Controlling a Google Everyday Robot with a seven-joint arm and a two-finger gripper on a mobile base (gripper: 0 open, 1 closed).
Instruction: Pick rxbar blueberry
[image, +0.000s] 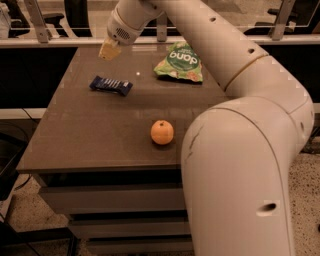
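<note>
The rxbar blueberry (111, 85), a flat dark blue bar with pale lettering, lies flat on the brown table (90, 140) at the back left. My gripper (109, 50) hangs above the table just behind the bar, clear of it and holding nothing. The arm reaches in from the right foreground over the table's right side and hides part of it.
A green crinkly snack bag (180, 62) lies at the back of the table, right of the bar. An orange (162, 132) sits near the front middle. A metal rail (50, 42) runs behind the table. Drawers sit under the tabletop.
</note>
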